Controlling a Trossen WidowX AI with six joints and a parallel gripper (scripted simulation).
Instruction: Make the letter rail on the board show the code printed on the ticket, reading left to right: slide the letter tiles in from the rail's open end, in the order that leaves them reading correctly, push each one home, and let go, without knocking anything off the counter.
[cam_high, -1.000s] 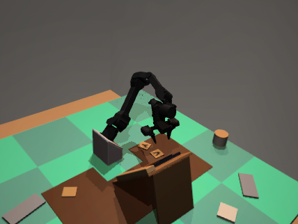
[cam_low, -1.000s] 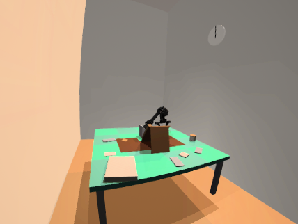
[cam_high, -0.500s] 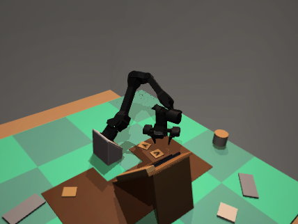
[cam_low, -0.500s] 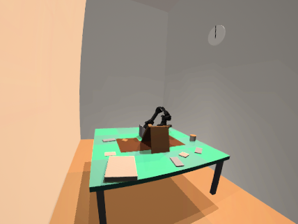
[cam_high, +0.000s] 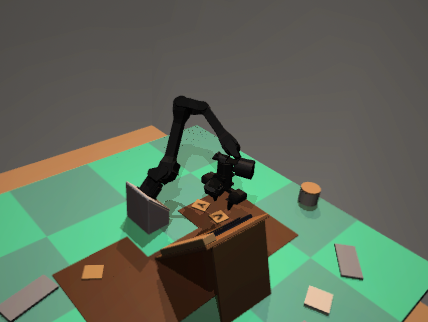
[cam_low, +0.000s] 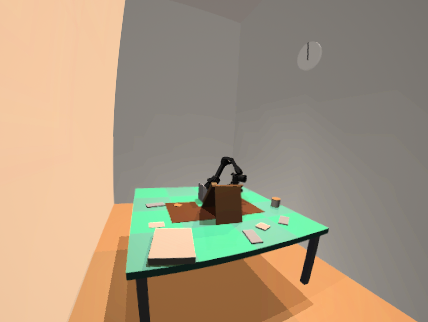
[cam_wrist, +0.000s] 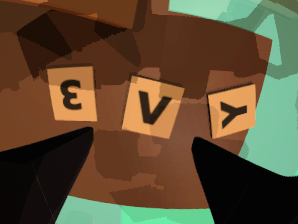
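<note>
In the wrist view, three tiles lie in a row on the brown mat (cam_wrist: 150, 192) (cam_high: 282, 236): an upside-down 3 tile (cam_wrist: 72, 94), a tilted V tile (cam_wrist: 152, 107) (cam_high: 218, 216) and a sideways Y tile (cam_wrist: 232, 111) (cam_high: 201, 205). Another tile (cam_high: 93, 272) (cam_low: 178, 205) lies on the mat's far part, its letter unreadable. My gripper (cam_wrist: 143, 139) (cam_high: 222, 198) is open and empty above the mat, its fingertips just short of the tile row in the wrist view. The board (cam_high: 242, 270) (cam_low: 228, 204) stands beside the tiles, seen from behind; its rail's letters and the ticket are hidden.
A grey folded panel (cam_high: 147, 210) stands near the arm's base. A can (cam_high: 310, 194) (cam_low: 275, 202) stands right of the mat. Flat grey slabs (cam_high: 348, 261) (cam_low: 252, 236) and pale pieces (cam_high: 319, 299) (cam_low: 156, 224) lie about. A thick pale box (cam_low: 172, 244) lies near the front edge.
</note>
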